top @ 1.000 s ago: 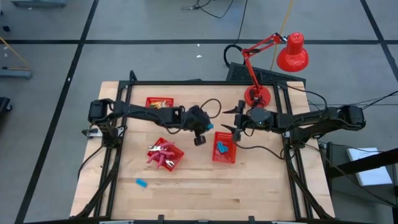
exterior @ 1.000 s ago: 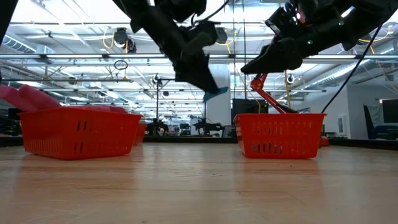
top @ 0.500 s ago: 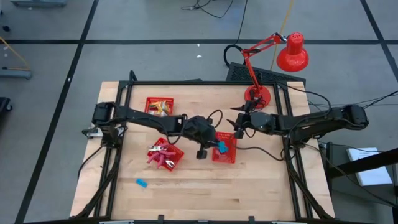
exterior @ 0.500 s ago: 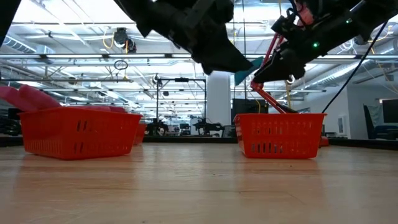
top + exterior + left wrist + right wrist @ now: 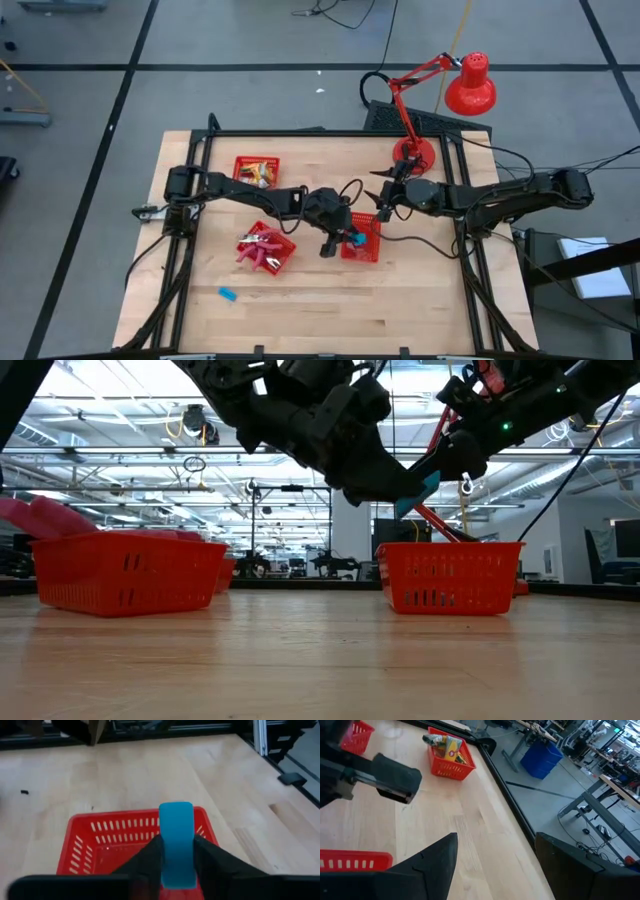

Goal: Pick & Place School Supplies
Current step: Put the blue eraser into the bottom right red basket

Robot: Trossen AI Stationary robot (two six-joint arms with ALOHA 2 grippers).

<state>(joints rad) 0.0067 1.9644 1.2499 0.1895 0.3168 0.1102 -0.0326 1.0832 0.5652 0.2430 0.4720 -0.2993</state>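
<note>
The left gripper (image 5: 176, 870), clenched on a light-blue block (image 5: 176, 842) above the red basket (image 5: 80, 845), could drop it inside, seemingly within the rim.

Left gripper (image 5: 345, 236) w/ blue block (image 5: 176, 842) over right basket (image 5: 362, 246), open top. Right gripper (image 5: 385, 200) crowds its 1 o'clock side. Bare wood at 6.

Three red mesh baskets (image 5: 361, 240) (image 5: 266, 248) (image 5: 256, 170) sit mid-table; a small light-blue block (image 5: 227, 294) lies toward the near-left corner (apart); a red desk lamp (image 5: 470, 85) stands at the far-right edge.
</note>
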